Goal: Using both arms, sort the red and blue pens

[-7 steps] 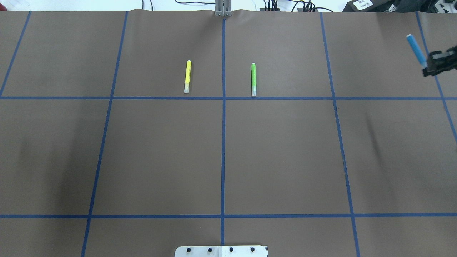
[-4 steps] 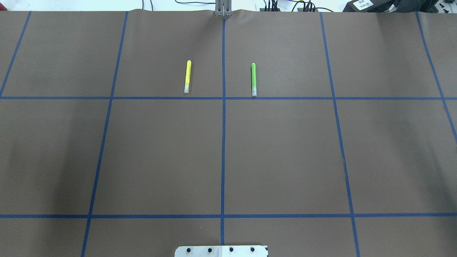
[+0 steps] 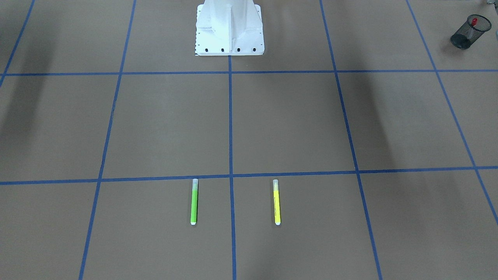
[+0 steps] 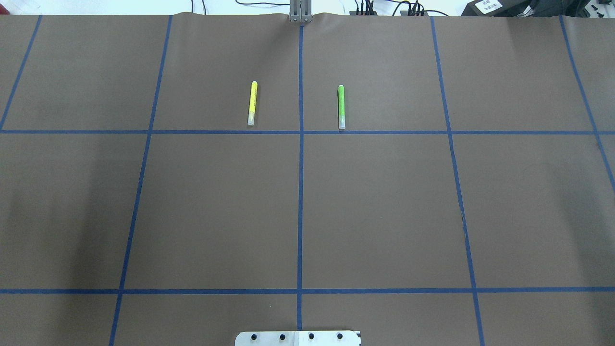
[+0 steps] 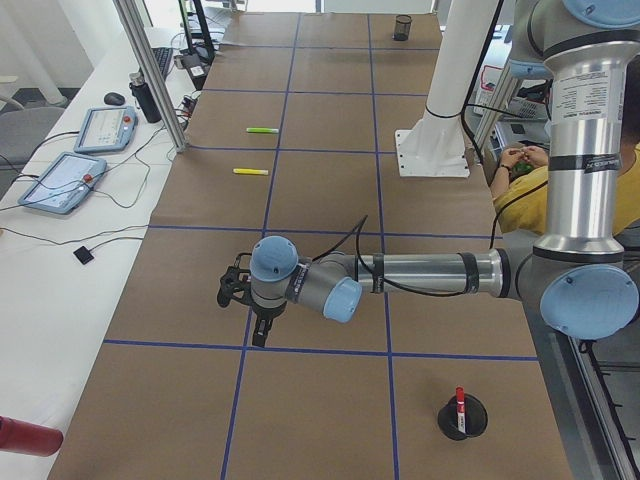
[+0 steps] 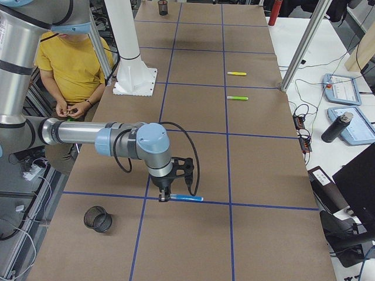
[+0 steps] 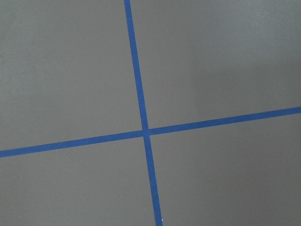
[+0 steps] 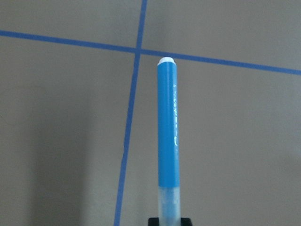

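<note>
The blue pen (image 8: 168, 136) is clamped at its clear-capped end by my right gripper (image 8: 169, 221), white end pointing away. In the exterior right view the right gripper (image 6: 166, 196) holds the blue pen (image 6: 186, 198) level, high over a blue tape line. The red pen (image 3: 474, 21) stands upright in a black mesh cup (image 3: 463, 37) on my left side, and the red pen (image 5: 460, 400) shows the same way in the exterior left view. My left gripper (image 5: 261, 330) points down at the table, away from that cup (image 5: 463, 422); I cannot tell whether it is open or shut.
A green marker (image 4: 341, 106) and a yellow marker (image 4: 252, 103) lie parallel in the far middle squares. Another mesh cup (image 6: 98, 218) stands near my right arm. The white pedestal (image 3: 229, 27) sits at the robot's side. A seated person is beside the table.
A second ago my right gripper with the blue pen showed at the overhead view's right edge; it has since moved out of that view. The markers have not moved.
</note>
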{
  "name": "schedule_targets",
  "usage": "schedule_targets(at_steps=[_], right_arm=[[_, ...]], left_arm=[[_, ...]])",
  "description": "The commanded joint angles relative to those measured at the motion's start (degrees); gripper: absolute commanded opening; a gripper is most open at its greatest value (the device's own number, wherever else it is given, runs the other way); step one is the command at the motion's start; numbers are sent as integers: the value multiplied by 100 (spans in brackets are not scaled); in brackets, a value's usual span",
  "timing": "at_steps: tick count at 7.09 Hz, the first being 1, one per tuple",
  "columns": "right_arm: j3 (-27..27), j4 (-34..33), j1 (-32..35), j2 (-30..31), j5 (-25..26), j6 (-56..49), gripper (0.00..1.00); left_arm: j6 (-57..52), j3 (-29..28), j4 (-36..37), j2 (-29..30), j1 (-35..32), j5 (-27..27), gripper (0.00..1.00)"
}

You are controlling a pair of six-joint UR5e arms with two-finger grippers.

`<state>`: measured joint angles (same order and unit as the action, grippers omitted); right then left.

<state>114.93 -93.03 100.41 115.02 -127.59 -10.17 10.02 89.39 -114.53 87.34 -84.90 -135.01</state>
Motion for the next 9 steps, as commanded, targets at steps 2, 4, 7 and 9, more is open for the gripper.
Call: schedule_targets(at_steps=[2,4,7,9], right_arm=[[529,-1422,1764,959,-56,-945,0],[774,-3439,3146,917,-64,-1347,0],[1014,-5965,3855,829,-456,-1233,0],[498,-6621,3985,820,-644,-1233,0]], left_arm=[[0,26,-17,2,0,-16,100],[8,26,-17,2,0,-42,100],[8,26,-209,-76,9,-51,100],[8,18,-272,-112,9,-51,100]])
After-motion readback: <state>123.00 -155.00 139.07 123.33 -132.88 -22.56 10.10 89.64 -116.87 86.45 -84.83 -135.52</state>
